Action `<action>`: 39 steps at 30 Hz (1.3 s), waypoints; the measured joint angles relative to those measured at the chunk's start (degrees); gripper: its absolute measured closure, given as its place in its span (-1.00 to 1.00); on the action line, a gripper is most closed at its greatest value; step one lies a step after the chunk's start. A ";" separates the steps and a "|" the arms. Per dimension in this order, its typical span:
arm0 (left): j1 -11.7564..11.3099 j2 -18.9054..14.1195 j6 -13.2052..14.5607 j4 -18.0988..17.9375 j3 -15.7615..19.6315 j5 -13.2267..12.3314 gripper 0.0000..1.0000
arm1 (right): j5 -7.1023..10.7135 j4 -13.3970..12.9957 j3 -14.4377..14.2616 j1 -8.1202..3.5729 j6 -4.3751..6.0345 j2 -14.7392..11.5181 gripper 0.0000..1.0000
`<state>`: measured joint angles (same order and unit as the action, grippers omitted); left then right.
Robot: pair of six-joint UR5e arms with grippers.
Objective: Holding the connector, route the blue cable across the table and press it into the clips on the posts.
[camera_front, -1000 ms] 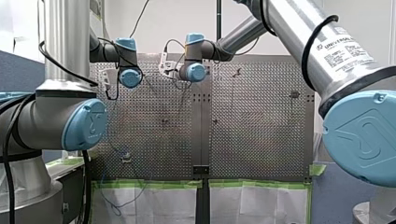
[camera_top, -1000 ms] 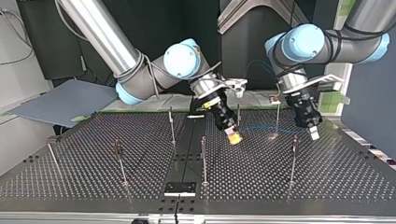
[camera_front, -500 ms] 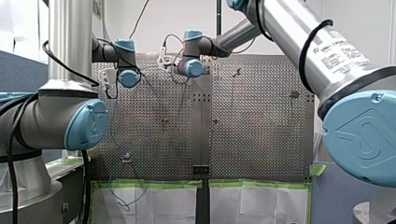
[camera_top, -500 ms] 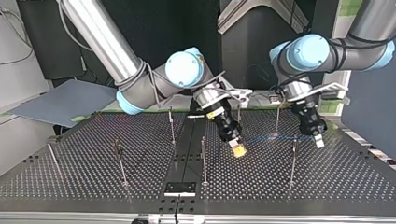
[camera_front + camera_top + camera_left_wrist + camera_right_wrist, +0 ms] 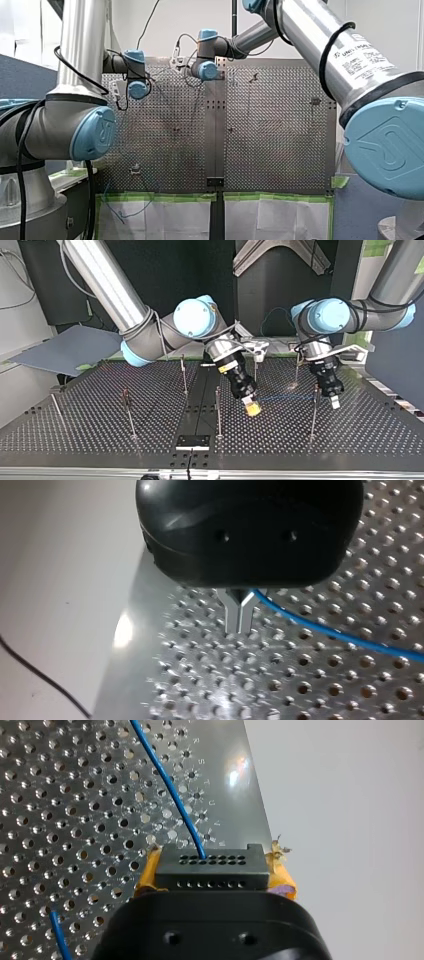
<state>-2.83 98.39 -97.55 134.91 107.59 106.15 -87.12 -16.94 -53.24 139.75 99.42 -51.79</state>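
Now, right gripper (image 5: 252, 408): yellow pads clamped on the black connector (image 5: 212, 866), held low over the table (image 5: 90, 440), near mid-board in the top view.
Cable (image 5: 170, 795): blue; leaves the connector's face and runs nearly level across to the left gripper (image 5: 239, 617).
Left gripper: metal fingers drawn together. The cable comes out at their root, apparently pinched there. Tips sit just above the perforations.
Post (image 5: 313, 415): stands just beside the left gripper, on the cable's line. Whether the cable sits in its clip cannot be told.
Step, as judged: tensioning the span before seating it.
Advice: hold the span taut but not strained at the connector. Line the cable up over the clip mouth, then press straight down. Avoid dragging the fingers against the post.
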 joint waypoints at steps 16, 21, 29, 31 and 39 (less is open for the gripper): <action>-1.60 2.47 -3.54 0.37 -0.39 -1.31 0.27 | -0.69 0.19 0.01 -0.05 -0.01 0.26 1.00; -1.69 2.29 -6.20 2.75 -0.39 0.53 -0.68 | -1.03 0.97 0.00 -0.05 -0.39 1.41 1.00; -1.79 1.30 -10.11 6.62 -0.39 -1.11 -1.00 | -1.21 1.45 0.01 -0.05 -0.77 2.88 1.00; -1.77 1.25 -11.22 7.75 -0.39 -2.04 -1.00 | -1.21 1.46 0.01 -0.06 -0.78 2.92 1.00; -1.74 0.47 -14.75 11.90 0.37 -2.23 -1.00 | -1.22 1.93 0.01 -0.08 -0.76 2.95 1.00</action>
<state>-4.56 98.86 -112.31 146.81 107.96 103.92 -88.34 -15.01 -53.23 139.67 98.66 -48.84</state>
